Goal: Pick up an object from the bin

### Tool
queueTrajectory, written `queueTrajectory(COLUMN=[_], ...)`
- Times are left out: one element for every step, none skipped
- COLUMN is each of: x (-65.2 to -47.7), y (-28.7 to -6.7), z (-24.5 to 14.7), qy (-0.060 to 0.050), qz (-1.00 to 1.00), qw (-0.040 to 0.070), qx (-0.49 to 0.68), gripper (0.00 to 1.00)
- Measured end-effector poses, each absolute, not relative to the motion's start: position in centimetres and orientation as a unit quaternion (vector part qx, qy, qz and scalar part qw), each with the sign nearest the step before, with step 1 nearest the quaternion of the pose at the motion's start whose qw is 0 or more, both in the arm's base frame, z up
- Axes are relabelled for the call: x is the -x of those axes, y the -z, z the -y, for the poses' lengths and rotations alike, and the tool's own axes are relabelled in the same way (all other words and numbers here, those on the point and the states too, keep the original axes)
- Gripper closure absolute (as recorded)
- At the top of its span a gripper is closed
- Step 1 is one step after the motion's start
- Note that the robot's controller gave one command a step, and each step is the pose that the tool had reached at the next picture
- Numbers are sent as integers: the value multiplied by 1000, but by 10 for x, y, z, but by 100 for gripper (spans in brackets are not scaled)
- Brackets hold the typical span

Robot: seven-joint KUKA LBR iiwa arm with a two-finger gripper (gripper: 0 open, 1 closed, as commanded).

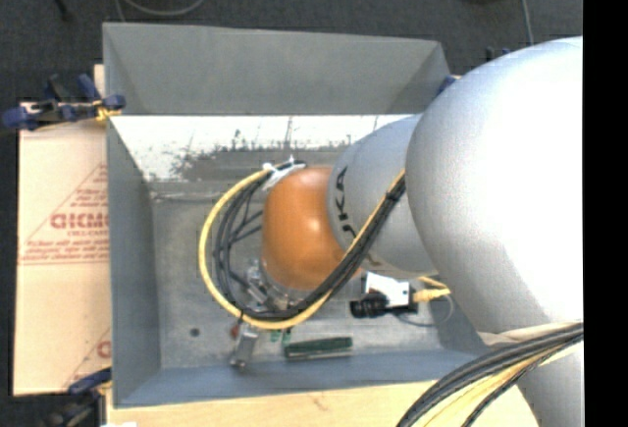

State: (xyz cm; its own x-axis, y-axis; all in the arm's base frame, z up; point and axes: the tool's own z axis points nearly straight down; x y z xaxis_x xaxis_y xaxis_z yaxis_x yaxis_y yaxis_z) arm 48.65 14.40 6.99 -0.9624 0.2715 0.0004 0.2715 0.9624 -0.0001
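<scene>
Big and white, the robot's arm (pixel 491 209) takes up the right side and reaches down into the grey bin (pixel 130 258). At the end of the arm sits a round orange cover (pixel 299 224), with a yellow cable (pixel 204 243) looping round it. Under the cover the jaws are low down, close to the bin's floor, near the wall on the camera's side and a bit to the left. I cannot tell if the jaws are apart or together, because the cover and cables hide most of them. Nothing can be seen between them. Just beside them, to the right, a thin green stick (pixel 319 347) lies flat on the floor. It is the thing nearest to them. A little further right lies a small black and white thing (pixel 383 303), partly under the arm. I think the task is only partly done: the arm is down in the bin and close to a thing, but no grab shows. What is left, I think, is to close on one thing, perhaps the green stick, and lift it out of the bin.
</scene>
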Motion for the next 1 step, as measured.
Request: queueTrajectory(x=[-487], y=[-70], z=[-145], qy=[1], qz=[990], qw=[-1], qx=[139], gripper=[100])
